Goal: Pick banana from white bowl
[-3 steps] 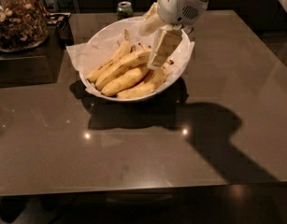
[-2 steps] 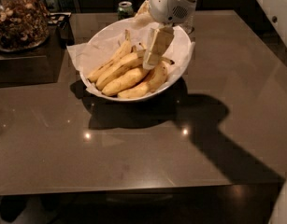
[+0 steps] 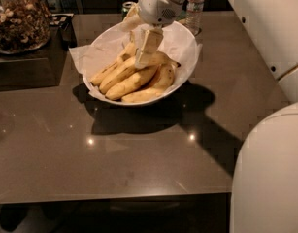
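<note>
Yellow banana (image 3: 122, 74) in white bowl (image 3: 186, 74) — gripper (image 3: 141, 62) above.

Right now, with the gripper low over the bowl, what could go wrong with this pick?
The bananas lie packed and touching under the gripper, so it may drag out a neighbour too. The paper liner sticks over the rim of the white bowl and could get caught and lift. A hard downward push might slide the bowl toward the water bottle behind it.

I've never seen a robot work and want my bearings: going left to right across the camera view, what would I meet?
Glass jar of nuts → round white paper-lined bowl of yellow bananas, with the robot's gripper hanging over it → clear plastic water bottle → white robot body.
</note>
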`<state>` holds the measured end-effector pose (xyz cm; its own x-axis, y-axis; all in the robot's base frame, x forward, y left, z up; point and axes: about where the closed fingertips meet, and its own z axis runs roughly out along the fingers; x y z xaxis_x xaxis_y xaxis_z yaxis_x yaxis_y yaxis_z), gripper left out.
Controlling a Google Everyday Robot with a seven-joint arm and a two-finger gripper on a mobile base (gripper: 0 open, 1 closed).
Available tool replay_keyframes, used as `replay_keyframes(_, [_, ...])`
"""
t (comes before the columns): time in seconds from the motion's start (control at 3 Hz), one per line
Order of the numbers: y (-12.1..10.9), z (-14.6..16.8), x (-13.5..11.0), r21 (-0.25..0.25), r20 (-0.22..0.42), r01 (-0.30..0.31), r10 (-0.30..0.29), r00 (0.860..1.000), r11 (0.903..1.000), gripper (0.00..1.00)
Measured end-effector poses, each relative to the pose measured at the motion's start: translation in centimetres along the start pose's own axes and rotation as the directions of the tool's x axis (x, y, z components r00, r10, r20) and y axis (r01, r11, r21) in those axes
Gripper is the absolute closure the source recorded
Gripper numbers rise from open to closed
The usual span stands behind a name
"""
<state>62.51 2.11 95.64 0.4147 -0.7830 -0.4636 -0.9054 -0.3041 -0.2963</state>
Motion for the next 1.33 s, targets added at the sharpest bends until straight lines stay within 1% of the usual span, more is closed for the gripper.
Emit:
replay_keyframes(0.33, [0.0,1.6,0.7,-0.03,0.014,-0.007,0.008,1.0,0.9995,0.34])
replay_keyframes(0.67, [1.3,3.3,2.1,-0.077,0.014,-0.046,0.047,0.999,0.996,0.35])
replay_keyframes(1.0, [2.3,4.4,3.1,-0.117,0.008,-0.072,0.073,0.997,0.9906,0.41])
replay_keyframes(1.33, [3.0,5.0,3.7,-0.146,0.0,-0.082,0.083,0.997,0.9859,0.6])
